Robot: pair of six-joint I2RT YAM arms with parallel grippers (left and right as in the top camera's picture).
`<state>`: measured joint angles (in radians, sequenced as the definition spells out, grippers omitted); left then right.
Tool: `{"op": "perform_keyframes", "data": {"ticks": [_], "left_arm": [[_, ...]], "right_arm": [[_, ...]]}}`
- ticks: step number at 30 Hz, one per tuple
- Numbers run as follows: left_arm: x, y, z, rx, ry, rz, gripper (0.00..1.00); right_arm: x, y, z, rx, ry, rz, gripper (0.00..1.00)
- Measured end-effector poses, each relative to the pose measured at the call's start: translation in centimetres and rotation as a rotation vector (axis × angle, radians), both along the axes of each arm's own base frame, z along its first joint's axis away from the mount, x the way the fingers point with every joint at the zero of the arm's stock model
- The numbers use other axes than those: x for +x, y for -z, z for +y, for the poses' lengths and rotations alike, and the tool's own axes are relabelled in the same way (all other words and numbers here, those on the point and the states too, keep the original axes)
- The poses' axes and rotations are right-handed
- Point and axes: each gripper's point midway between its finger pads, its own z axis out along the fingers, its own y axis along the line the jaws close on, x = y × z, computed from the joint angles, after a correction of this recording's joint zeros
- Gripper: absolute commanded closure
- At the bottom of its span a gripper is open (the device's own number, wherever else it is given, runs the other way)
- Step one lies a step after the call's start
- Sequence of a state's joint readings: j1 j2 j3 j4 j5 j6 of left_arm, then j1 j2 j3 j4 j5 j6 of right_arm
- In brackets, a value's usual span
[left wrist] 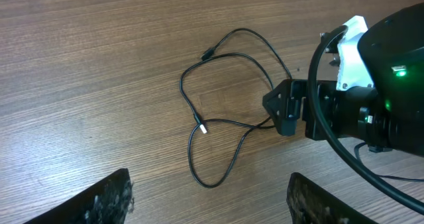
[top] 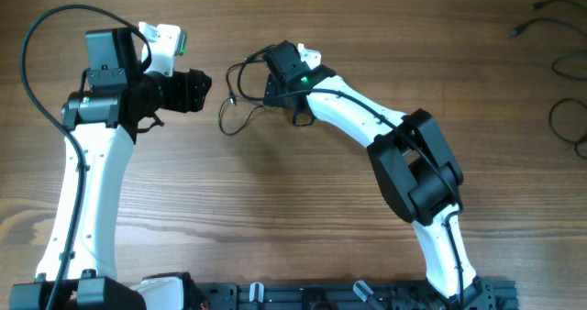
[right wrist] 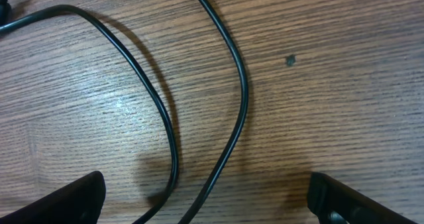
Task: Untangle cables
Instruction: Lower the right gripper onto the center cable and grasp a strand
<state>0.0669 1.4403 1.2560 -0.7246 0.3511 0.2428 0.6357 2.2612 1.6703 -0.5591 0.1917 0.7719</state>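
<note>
A thin black cable [top: 223, 120] lies in loose loops on the wooden table between the two arms. In the left wrist view the cable [left wrist: 218, 55] shows a small black plug and a white-tipped plug [left wrist: 201, 127]. My left gripper [top: 207, 86] hangs open just left of the loops, its fingers [left wrist: 109, 199] wide apart with nothing between them. My right gripper [top: 268, 88] is low over the cable's right side and open. Two strands of the cable [right wrist: 241, 98] run between its fingers [right wrist: 69, 199], untouched.
More thin black cables [top: 541, 18] lie at the table's far right corner, with another loop [top: 561, 117] below them. The right arm's elbow [top: 417, 163] stands over the table's right middle. The arm bases sit along the front edge.
</note>
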Motion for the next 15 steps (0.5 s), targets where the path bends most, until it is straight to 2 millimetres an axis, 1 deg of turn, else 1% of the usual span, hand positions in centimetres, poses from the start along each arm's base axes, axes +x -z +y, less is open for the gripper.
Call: {"op": "perform_keyframes", "data": {"ticks": [3, 4, 5, 9, 11, 12, 13, 14, 15], "left_arm": [[0.0, 0.0, -0.1, -0.003, 0.002, 0.000, 0.23], [0.0, 0.0, -0.1, -0.006, 0.004, 0.000, 0.23], [0.0, 0.0, -0.2, -0.008, 0.006, -0.001, 0.23], [0.0, -0.1, -0.3, -0.015, 0.011, -0.001, 0.23], [-0.1, -0.1, -0.3, -0.017, 0.013, -0.001, 0.23], [-0.1, -0.1, -0.4, -0.017, 0.014, -0.001, 0.23], [-0.1, -0.1, -0.4, -0.018, 0.014, -0.001, 0.23], [-0.1, -0.1, -0.4, -0.018, 0.014, -0.001, 0.23], [-0.1, -0.1, -0.4, -0.020, 0.015, -0.001, 0.23]], "right_arm": [[0.0, 0.0, 0.0, 0.008, 0.016, 0.000, 0.00], [0.0, 0.0, 0.0, 0.011, 0.022, 0.000, 0.03], [0.1, 0.0, 0.0, 0.012, 0.027, -0.002, 0.07], [-0.1, 0.0, 0.2, 0.016, 0.037, 0.003, 0.36], [-0.4, 0.2, 0.3, 0.014, 0.041, 0.011, 0.46], [-0.6, 0.2, 0.3, 0.011, 0.038, 0.014, 0.49], [-0.8, 0.3, 0.4, 0.010, 0.040, 0.020, 0.56], [-0.9, 0.4, 0.3, 0.007, 0.040, 0.022, 0.70], [-1.0, 0.4, 0.4, 0.006, 0.041, 0.026, 0.94]]}}
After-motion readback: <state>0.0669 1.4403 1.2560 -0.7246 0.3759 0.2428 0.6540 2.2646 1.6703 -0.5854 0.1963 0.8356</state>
